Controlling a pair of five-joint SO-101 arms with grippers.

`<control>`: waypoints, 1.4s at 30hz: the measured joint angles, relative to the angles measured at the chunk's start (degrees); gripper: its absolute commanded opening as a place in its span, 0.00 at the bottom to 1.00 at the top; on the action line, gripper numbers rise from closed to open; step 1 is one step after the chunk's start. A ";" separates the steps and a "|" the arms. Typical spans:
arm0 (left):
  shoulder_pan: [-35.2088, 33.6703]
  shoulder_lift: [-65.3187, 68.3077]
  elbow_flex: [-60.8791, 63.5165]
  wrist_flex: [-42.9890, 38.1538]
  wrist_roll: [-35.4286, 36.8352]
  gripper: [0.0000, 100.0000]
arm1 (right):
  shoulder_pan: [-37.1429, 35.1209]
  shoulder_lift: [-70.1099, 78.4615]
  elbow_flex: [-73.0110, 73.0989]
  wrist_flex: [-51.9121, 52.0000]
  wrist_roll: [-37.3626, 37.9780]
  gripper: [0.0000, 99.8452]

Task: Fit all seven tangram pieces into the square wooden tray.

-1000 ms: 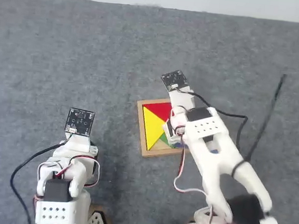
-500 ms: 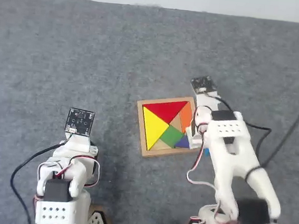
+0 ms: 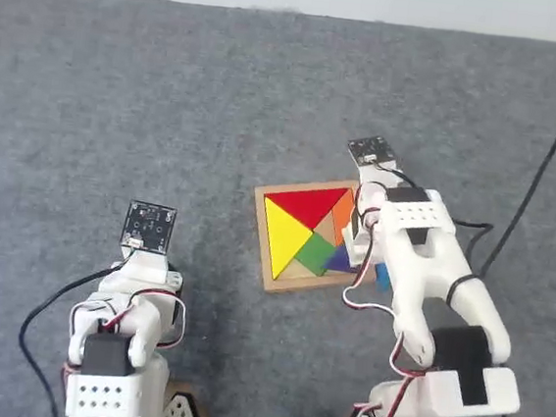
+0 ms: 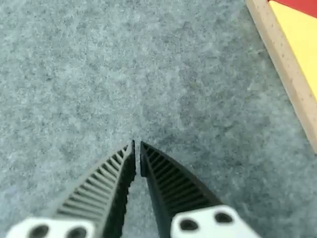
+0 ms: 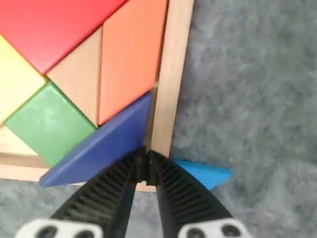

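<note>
The right end effector (image 5: 147, 157) is clenched on nothing, its tips at the rim of the square wooden tray (image 5: 172, 59), against a dark blue triangle (image 5: 99, 148). That triangle lies tilted, with one edge propped over the rim. Flat inside sit a red triangle (image 5: 59, 25), yellow triangle (image 5: 15, 84), green square (image 5: 49, 121), orange parallelogram (image 5: 131, 59) and tan triangle (image 5: 79, 84). A light blue triangle (image 5: 205, 174) lies outside on the grey counter (image 5: 247, 99), just beside the rim. The left end effector (image 4: 137, 146), also clenched, hangs over the counter near the tray's other side.
</note>
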 measured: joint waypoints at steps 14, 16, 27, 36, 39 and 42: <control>0.00 0.00 0.00 0.00 0.00 0.02 | -5.63 -18.64 5.10 0.00 0.00 0.01; 0.00 0.00 0.00 0.00 0.00 0.02 | -8.09 -19.60 7.21 0.00 0.00 0.01; 0.00 0.00 0.00 0.00 0.00 0.02 | -0.44 -19.60 9.67 2.20 -0.79 0.01; 0.00 0.00 0.00 0.00 0.00 0.02 | 0.88 -19.60 10.73 3.25 -1.14 0.01; 0.00 0.00 0.00 0.00 0.00 0.02 | 1.49 -19.60 10.73 3.25 0.53 0.06; 0.00 0.00 0.00 0.00 0.00 0.02 | 3.60 -19.60 10.73 3.25 4.13 0.13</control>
